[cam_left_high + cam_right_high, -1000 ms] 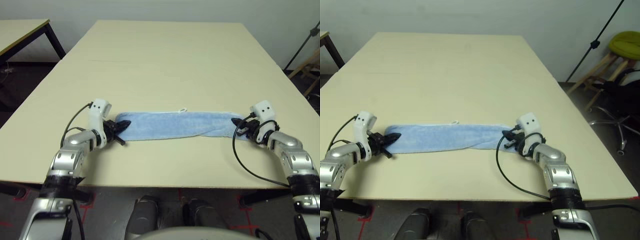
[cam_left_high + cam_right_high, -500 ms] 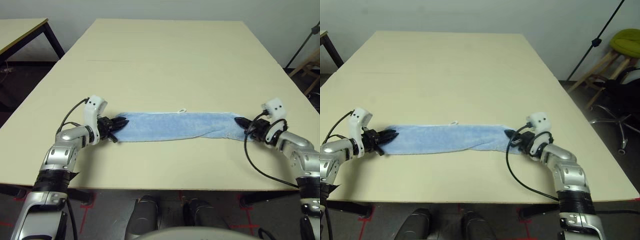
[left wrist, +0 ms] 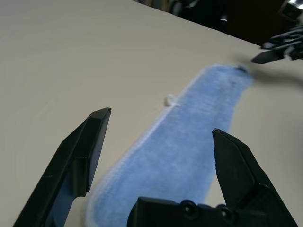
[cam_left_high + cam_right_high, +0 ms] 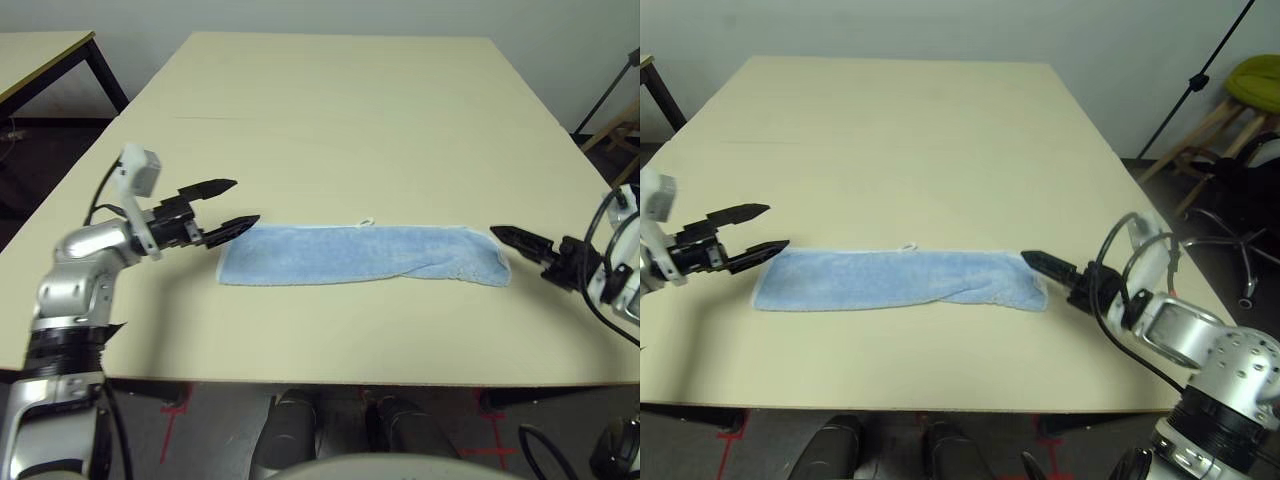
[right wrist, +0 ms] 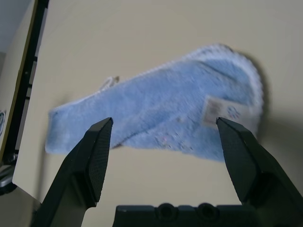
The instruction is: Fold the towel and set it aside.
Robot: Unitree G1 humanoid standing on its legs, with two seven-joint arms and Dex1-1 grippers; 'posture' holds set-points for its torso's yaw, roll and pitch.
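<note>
The towel [image 4: 360, 253], light blue with white edging, lies flat as a long folded strip across the near part of the table [image 4: 330, 120]. Its white loop [image 4: 366, 221] pokes out of the far edge, and a small white label [image 5: 209, 109] shows near its right end. My left gripper [image 4: 246, 201] hovers open just off the towel's left end, holding nothing. At the other end my right gripper [image 5: 164, 122] is also open, its fingers [image 4: 520, 240] pointing at the towel a short way off it.
A second table [image 4: 40, 55] stands at the back left. Off the table's right side are a wooden stool with a green cushion [image 4: 1252, 85], a black stand [image 4: 1195, 80] and a chair base [image 4: 1230, 250]. The table's far half is bare.
Both grippers have opened and let go of the towel's ends, then risen, the right one also drawing back outward. The towel stays flat where it lay.
</note>
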